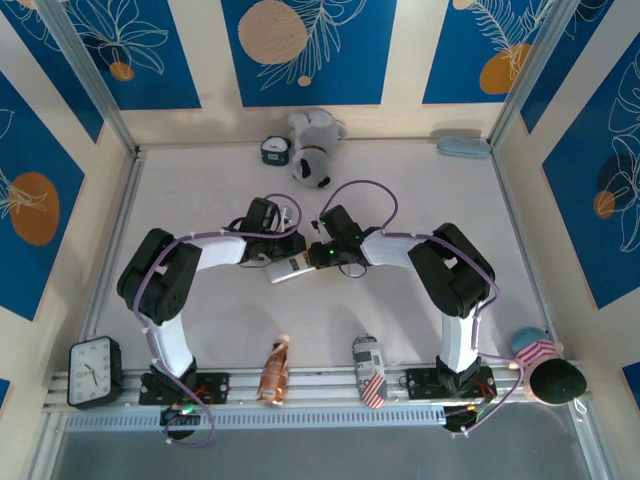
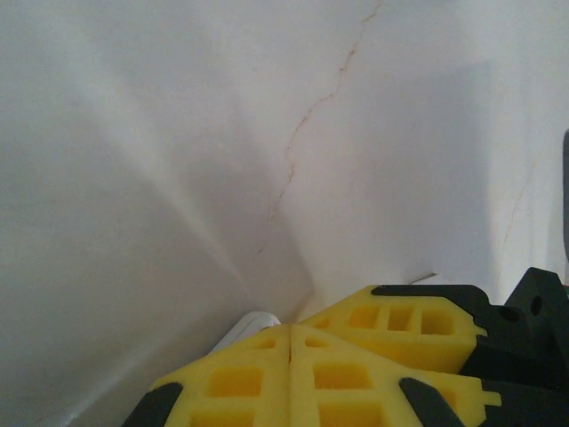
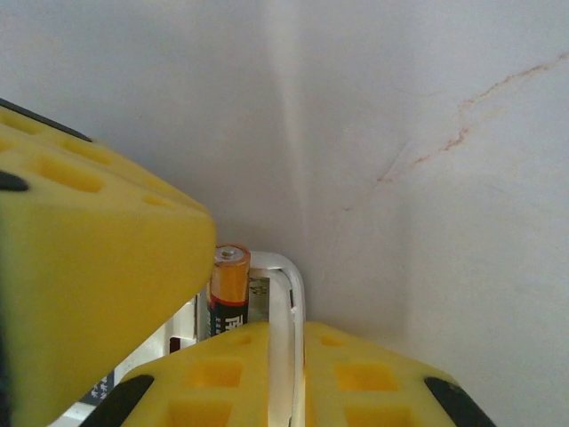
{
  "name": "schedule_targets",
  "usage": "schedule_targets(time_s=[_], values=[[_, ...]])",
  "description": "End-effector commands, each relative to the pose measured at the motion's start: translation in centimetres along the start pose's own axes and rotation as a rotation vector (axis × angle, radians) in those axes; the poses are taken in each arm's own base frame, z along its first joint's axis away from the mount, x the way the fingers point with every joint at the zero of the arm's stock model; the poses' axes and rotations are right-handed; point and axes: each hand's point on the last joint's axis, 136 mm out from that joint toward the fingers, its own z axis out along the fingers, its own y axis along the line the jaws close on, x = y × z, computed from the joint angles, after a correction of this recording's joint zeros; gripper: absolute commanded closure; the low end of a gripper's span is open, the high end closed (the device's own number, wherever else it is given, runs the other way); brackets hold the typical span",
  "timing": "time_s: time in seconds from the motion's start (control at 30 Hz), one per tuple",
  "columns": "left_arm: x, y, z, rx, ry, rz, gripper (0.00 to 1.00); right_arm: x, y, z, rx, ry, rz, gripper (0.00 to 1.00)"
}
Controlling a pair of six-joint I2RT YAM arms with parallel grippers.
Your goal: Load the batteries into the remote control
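Yellow foam pads (image 3: 373,382) of my right gripper (image 3: 289,342) sit closest to the wrist lens. They are soft blocks cut with square pockets and capped in black plastic. They are pressed together on the thin white rim of the remote control (image 3: 291,285), a smooth, glossy plastic wall with a rounded corner. Just inside that rim a battery (image 3: 229,285) sits in the remote's open bay. It is a slim cylinder with a coppery-orange upper band, a black printed body and a small metal nub on its end. A larger, blurred yellow pad (image 3: 98,258) crowds in from the left, right at the battery's end; I cannot tell whether it touches.

My left wrist looks at the same spot from the other side. There my left gripper (image 2: 290,331) has its pads closed flush along a straight seam. A rounded white corner of the remote pokes out just past the tips, and I cannot tell whether I pinch it. My right gripper's yellow and black finger lies just beside mine.

From above, both my arms bend inward and meet at the middle of the table (image 1: 400,190), a pale matte surface that shows a fine reddish crack line in the wrist views. The remote lies tilted between the two grippers as a small white rectangle.
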Motion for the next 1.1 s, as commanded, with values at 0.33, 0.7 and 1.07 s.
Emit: schedule_targets(time_s=[0.33,0.7,1.07], values=[[0.7,0.0,-1.0,0.002,0.031,0.018,1.0,0.5,0.0,0.4,-0.009,0.03,-0.004,0.83],[-1.4,-0.3,-1.6,-0.006,-0.008,0.026,0.96,0.6,0.2,0.4,-0.015,0.033,-0.012,0.84],[-1.8,-0.9,-0.2,0.051,0.045,0.008,0.94,0.8,0.4,0.6,-0.019,0.036,-0.019,0.84]])
